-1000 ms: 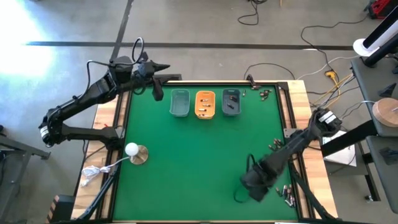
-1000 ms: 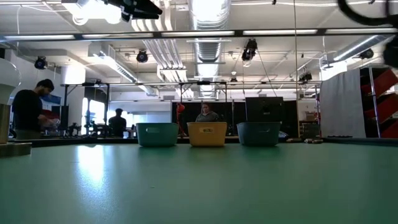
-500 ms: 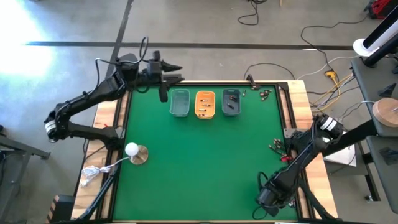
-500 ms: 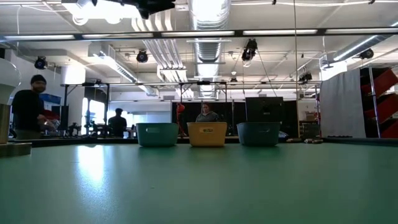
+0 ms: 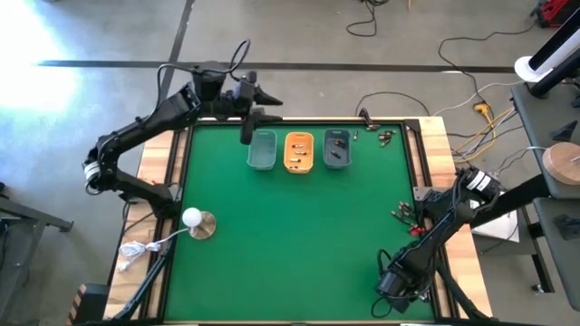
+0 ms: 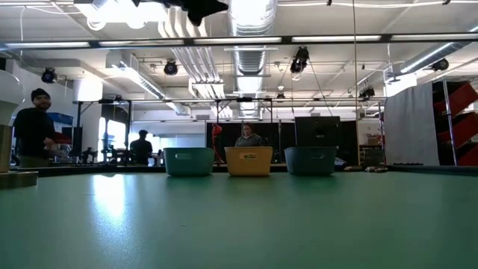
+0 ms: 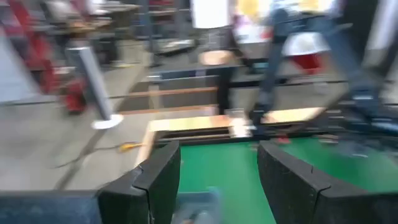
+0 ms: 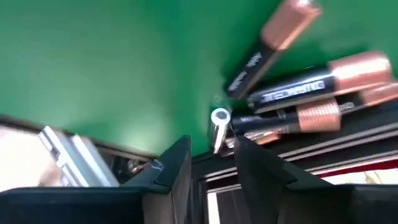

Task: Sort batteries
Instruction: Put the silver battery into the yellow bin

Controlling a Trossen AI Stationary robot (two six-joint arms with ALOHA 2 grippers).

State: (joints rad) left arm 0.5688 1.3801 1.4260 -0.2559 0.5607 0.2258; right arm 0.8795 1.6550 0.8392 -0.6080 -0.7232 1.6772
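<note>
Right claw (image 8: 211,163) is set low at the near right corner of the green felt worktop (image 5: 290,235), fingers narrowly parted around a small silvery cell (image 8: 217,127). Just beyond it a cluster of black-and-copper cylindrical batteries (image 8: 298,93) lies against the worktop's edge. Three small rectangular trays (image 5: 299,151), teal, orange and grey, are lined up at the far side, cells seen inside the orange and grey ones. Left claw (image 7: 217,180) is held wide above the teal tray (image 5: 262,149).

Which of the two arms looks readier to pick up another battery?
The right. Its gripper hangs low, open over the batteries at the table's near right corner. The left gripper is up by the trays.
</note>
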